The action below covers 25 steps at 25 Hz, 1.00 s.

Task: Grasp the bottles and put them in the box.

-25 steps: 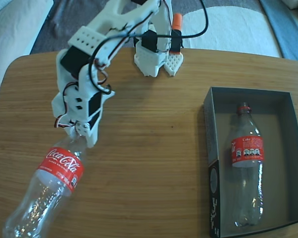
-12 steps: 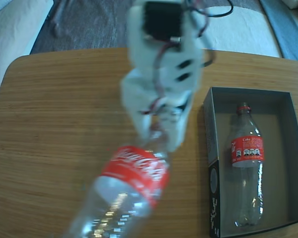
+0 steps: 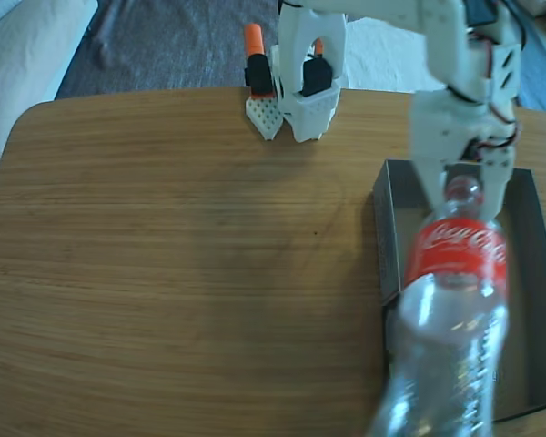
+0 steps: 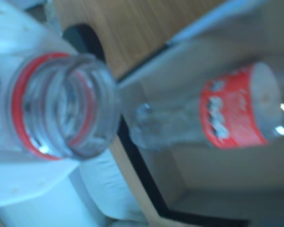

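**Item: carried clear plastic bottle, held over the box**

- **Carried piece.** Clear plastic Coca-Cola bottle (image 3: 450,319), capless, red wrap label, red neck ring. In the fixed view it hangs in the air above the shallow cardboard box (image 3: 528,196), dark grey inside, black outside; its neck points toward the arm and its base toward the camera, overlapping the box's near wall.
- **Hold.** White two-finger gripper (image 3: 464,193) is clamped on the neck just by the open mouth; the wrist view shows the mouth (image 4: 61,106) close against a white finger.
- **Second piece.** Another clear bottle with red label (image 4: 227,113) lies flat inside the box, seen only in the wrist view.
- **Handling, judged.** Empty, so light; thin body walls likely flex and slip under pinch. The neck, with its rigid ring, looks the soundest place to grip. Held at one end, the long body may swing.
- **Support.** Wooden table (image 3: 182,273).
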{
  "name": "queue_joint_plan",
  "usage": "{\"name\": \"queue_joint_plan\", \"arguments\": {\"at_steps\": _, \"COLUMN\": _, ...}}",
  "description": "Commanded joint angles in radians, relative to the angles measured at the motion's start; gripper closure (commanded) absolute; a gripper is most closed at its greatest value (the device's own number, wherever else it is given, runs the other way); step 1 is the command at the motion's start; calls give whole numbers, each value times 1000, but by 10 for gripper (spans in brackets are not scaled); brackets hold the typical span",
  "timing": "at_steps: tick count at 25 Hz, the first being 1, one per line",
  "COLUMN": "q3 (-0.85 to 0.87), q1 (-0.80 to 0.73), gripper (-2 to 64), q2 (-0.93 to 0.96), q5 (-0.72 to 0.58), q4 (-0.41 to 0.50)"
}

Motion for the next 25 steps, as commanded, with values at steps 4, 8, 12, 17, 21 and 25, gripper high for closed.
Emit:
{"name": "queue_joint_plan", "arguments": {"at_steps": 4, "q3": -52, "q1": -216, "gripper": 618, "q2": 48, "q5": 77, "q4": -15}}
{"name": "queue_joint_plan", "arguments": {"at_steps": 8, "q3": -29, "q1": -293, "gripper": 618, "q2": 43, "q5": 121, "q4": -37}}
{"name": "queue_joint_plan", "arguments": {"at_steps": 12, "q3": 34, "q1": -356, "gripper": 618, "q2": 43, "q5": 132, "q4": -75}}
{"name": "queue_joint_plan", "arguments": {"at_steps": 17, "q3": 11, "q1": -403, "gripper": 618, "q2": -44, "q5": 132, "q4": -107}}
{"name": "queue_joint_plan", "arguments": {"at_steps": 21, "q3": -61, "q1": -407, "gripper": 618, "q2": -163, "q5": 133, "q4": -123}}
{"name": "queue_joint_plan", "arguments": {"at_steps": 25, "q3": -161, "q1": -405, "gripper": 618, "q2": -282, "q5": 124, "q4": -130}}
